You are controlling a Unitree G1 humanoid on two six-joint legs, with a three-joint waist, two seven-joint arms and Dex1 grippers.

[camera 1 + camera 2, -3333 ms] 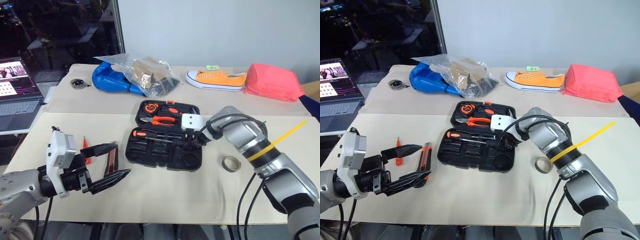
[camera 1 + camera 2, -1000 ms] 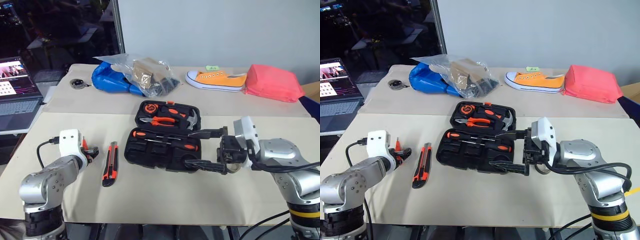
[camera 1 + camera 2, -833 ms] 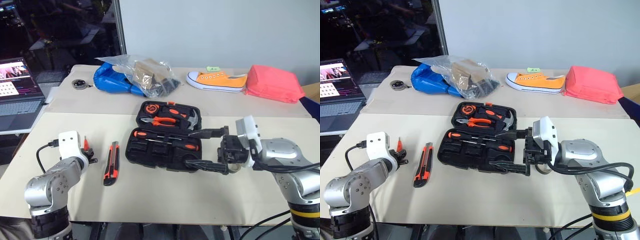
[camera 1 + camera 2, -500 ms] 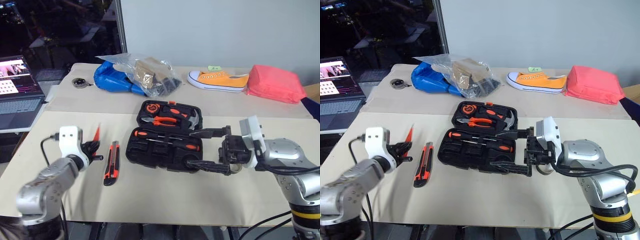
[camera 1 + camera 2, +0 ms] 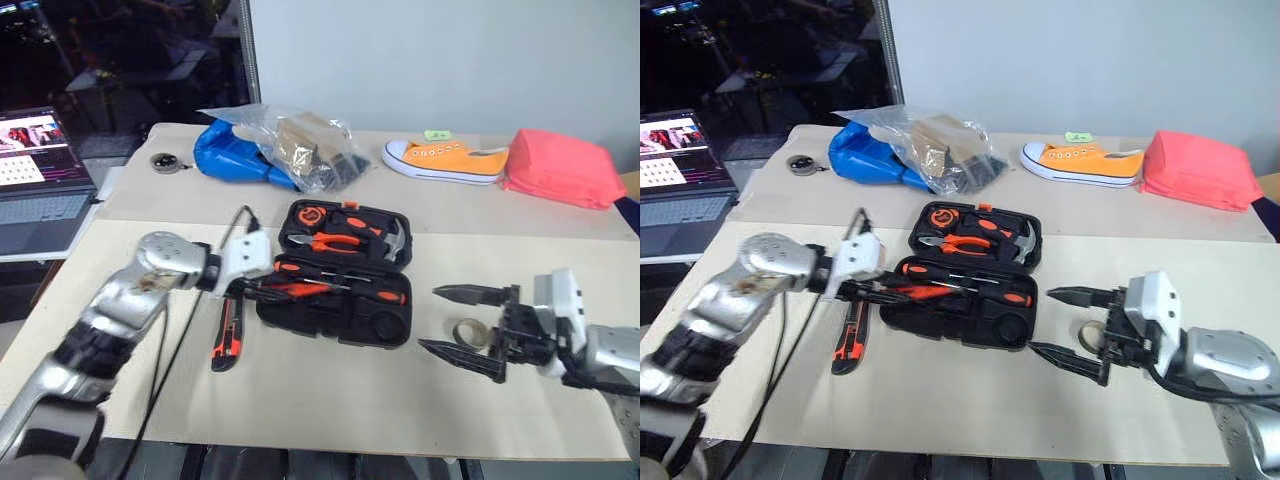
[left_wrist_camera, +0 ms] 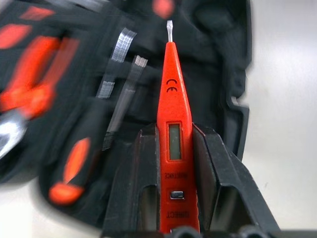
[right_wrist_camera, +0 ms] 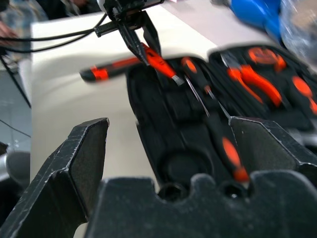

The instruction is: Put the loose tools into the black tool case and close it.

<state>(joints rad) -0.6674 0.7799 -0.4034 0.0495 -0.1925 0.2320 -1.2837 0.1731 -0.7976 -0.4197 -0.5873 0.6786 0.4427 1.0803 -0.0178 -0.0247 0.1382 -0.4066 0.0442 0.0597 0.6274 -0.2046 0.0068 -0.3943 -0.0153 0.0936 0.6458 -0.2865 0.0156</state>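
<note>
The left gripper (image 6: 174,163) has swung in from the open table at the left and now hangs over the near-left part of the flat black moulded-plastic tool case (image 5: 392,322), its two black fingers (image 6: 137,178) clamped on the slim orange tester screwdriver (image 6: 171,119). A second ago that tester was only just being lifted off the beige tabletop (image 5: 300,400); now its small metal tip points in over the case's recesses, so I'd say it is about to be laid in, though I can't tell which slot is meant for it.

The right gripper (image 5: 468,325) has pulled back from the case's near-right corner and sits lower right, jaws wide apart and holding nothing. The small tan tape roll (image 5: 466,331) lies on the table between its fingers, untouched as far as I can see.

Two orange-and-black-handled screwdrivers (image 5: 345,291) already rest in the case's front half. The orange-and-black utility knife (image 5: 225,340) lies loose just left of the case. So knife and tape remain outside, and the lid stands open.
</note>
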